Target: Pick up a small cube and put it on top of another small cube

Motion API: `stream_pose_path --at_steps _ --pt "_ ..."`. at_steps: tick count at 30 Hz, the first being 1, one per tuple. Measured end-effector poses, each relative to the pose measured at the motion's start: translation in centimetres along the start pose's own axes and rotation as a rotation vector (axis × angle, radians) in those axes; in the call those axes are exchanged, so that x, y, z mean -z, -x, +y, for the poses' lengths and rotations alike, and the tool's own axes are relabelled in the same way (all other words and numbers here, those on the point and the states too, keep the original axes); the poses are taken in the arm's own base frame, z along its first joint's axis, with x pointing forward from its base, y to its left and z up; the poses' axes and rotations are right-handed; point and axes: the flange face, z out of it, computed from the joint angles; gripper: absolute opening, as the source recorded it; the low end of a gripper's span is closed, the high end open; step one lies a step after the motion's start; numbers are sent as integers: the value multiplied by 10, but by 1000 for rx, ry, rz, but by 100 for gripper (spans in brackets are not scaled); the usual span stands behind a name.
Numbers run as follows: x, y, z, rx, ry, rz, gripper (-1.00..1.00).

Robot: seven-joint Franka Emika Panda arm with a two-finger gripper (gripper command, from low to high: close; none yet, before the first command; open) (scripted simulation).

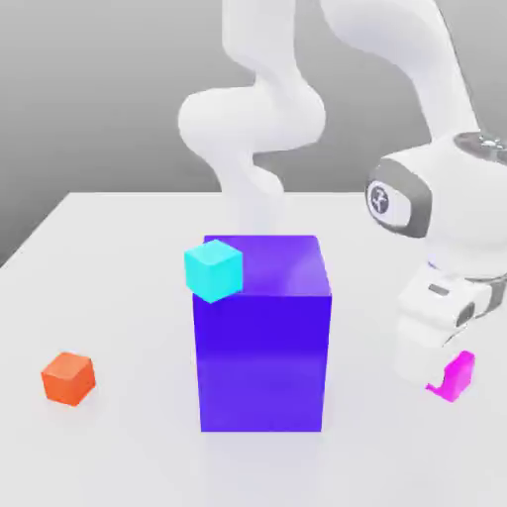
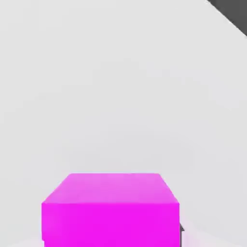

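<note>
The small cube [image 1: 458, 375] is bright magenta-pink and sits on the white table [image 1: 119, 297] at the exterior view's right, partly hidden behind my hand. My gripper [image 1: 442, 382] is lowered right down onto it and shut on it. In the hand view the small cube [image 2: 111, 207] looms very close, with the table behind it. A small orange cube [image 1: 67, 378] rests on the table at the exterior view's left. A small cyan-green cube [image 1: 213, 269] shows against the upper left corner of the big blue-violet block [image 1: 262, 347].
The big blue-violet block stands mid-table between the pink cube and the orange cube, much taller than either. The arm's white links [image 1: 436, 198] rise behind and to the exterior view's right of the block. A table edge [image 2: 226, 14] shows in the hand view.
</note>
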Motion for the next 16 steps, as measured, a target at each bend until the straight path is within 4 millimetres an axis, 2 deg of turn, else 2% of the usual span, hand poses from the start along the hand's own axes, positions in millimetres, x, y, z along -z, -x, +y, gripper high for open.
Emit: stream_pose_path --at_steps 2,6,7,14,15,16 --pt "6 39 -22 144 4 -2 -100" --pt "12 95 -25 343 27 3 -100" --pt "9 103 -25 374 32 5 -100" --pt "-46 110 -23 404 40 8 -100" --pt "-52 110 -22 403 38 7 100" --pt "-52 110 -22 403 38 7 100"
